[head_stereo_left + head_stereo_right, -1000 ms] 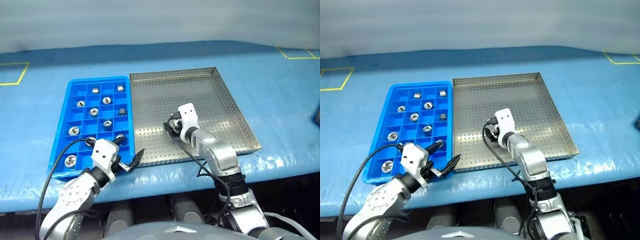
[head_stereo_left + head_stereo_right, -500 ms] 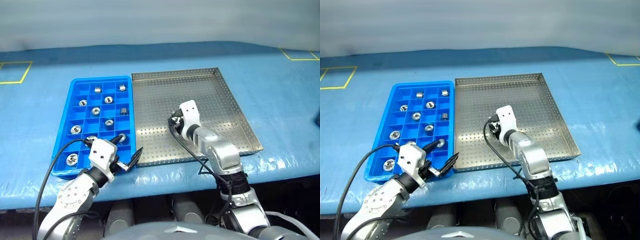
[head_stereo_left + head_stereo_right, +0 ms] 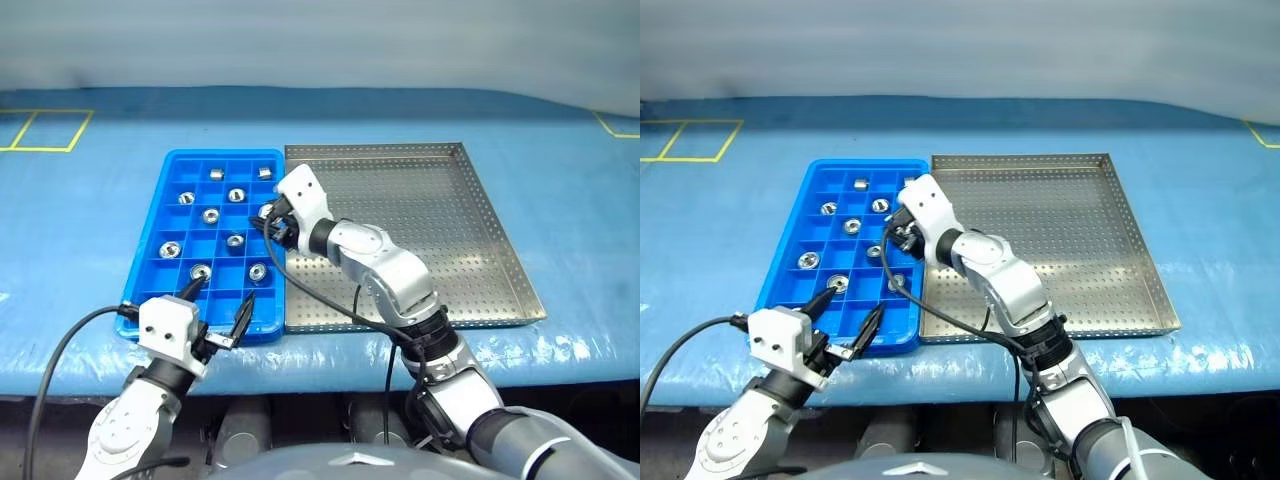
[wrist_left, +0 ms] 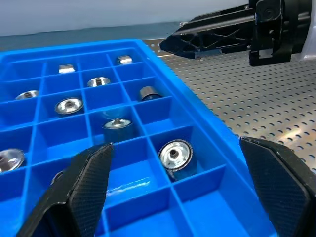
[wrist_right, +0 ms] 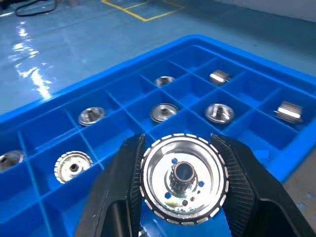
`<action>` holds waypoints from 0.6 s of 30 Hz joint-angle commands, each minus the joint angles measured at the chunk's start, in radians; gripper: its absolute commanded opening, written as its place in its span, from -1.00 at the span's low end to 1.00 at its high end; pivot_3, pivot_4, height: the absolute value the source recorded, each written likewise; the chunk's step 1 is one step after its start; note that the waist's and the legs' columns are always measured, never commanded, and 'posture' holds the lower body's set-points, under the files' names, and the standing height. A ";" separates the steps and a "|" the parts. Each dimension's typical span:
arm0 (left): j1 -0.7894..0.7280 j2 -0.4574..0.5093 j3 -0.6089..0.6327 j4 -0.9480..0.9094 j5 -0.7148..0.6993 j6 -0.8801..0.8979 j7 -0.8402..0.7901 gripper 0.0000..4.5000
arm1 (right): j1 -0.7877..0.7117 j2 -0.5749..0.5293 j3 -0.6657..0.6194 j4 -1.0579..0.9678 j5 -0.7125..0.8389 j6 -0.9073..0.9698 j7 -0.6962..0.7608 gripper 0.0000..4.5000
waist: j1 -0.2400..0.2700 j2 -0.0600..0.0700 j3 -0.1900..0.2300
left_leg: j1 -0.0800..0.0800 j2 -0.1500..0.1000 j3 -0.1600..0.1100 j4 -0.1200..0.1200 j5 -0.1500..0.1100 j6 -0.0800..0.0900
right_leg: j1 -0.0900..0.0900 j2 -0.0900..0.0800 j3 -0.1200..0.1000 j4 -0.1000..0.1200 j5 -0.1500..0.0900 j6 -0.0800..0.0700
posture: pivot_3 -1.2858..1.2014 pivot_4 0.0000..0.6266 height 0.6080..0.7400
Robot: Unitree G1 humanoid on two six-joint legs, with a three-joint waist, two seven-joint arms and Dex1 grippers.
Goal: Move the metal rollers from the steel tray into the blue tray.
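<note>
Right gripper (image 5: 180, 185) clamped on a metal roller (image 5: 183, 178), hanging over the blue tray (image 3: 152, 245) by its edge beside the steel tray (image 3: 480, 230); left gripper (image 3: 213, 310) spread wide at the blue tray's near edge. Risks dropping onto a divider, bouncing out, or landing in a filled compartment if let go off-centre.

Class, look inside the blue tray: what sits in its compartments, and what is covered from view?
The blue tray holds single metal rollers in several compartments; others are bare. The right gripper, shut on one roller, hangs over the tray's steel-tray side, hiding compartments beneath it.
</note>
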 commanded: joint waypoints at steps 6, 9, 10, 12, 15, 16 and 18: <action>0.207 -0.029 -0.046 -0.102 0.043 -0.101 0.018 1.00 | 0.034 0.031 0.133 0.009 0.015 -0.013 0.091 -0.23 | 0.048 -0.001 0.000 | 0.000 0.000 0.001 0.000 0.000 0.000 | -0.001 0.000 0.000 0.000 0.000 0.000 | 0.37 -0.52 1.00; 0.244 -0.026 -0.061 -0.108 0.052 -0.110 0.016 1.00 | 0.055 0.031 0.157 0.005 0.014 0.000 0.102 -0.23 | 0.065 -0.001 0.000 | -0.002 0.000 0.001 0.000 0.000 0.000 | -0.003 -0.001 0.000 -0.001 -0.001 0.000 | 0.37 -0.52 1.00; 0.251 -0.025 -0.066 -0.110 0.053 -0.112 0.015 1.00 | 0.062 0.032 0.162 0.008 0.014 0.006 0.103 -0.23 | 0.069 -0.001 0.000 | -0.003 0.000 0.001 0.000 0.000 0.000 | -0.004 -0.001 0.000 -0.001 -0.001 0.000 | 0.37 -0.52 1.00; 0.257 -0.020 -0.073 -0.113 0.055 -0.109 0.013 1.00 | 0.072 0.028 0.169 0.014 0.014 0.019 0.105 -0.23 | 0.075 -0.001 0.000 | -0.004 0.000 0.001 0.000 0.000 0.000 | -0.006 -0.001 0.000 -0.001 -0.001 0.000 | 0.37 -0.52 1.00; 0.255 -0.015 -0.074 -0.113 0.055 -0.105 0.012 1.00 | 0.090 0.015 0.177 0.015 0.016 0.052 0.112 -0.23 | 0.083 -0.001 0.000 | -0.010 0.000 0.001 0.000 0.000 0.000 | -0.012 0.000 0.000 0.000 0.000 0.000 | 0.37 -0.52 1.00; 0.254 -0.014 -0.074 -0.112 0.054 -0.103 0.011 1.00 | 0.095 0.008 0.180 0.017 0.015 0.065 0.115 -0.23 | 0.085 -0.002 0.000 | -0.011 0.000 0.001 0.001 0.000 0.000 | -0.013 0.000 0.000 0.000 0.000 0.000 | 0.37 -0.52 1.00; 0.251 -0.012 -0.073 -0.111 0.053 -0.102 0.010 1.00 | 0.101 0.001 0.179 0.021 0.008 0.087 0.105 -0.23 | 0.089 -0.001 0.000 | -0.011 0.000 0.002 0.000 0.000 0.000 | -0.013 0.000 0.000 0.000 0.000 0.000 | 0.36 -0.52 1.00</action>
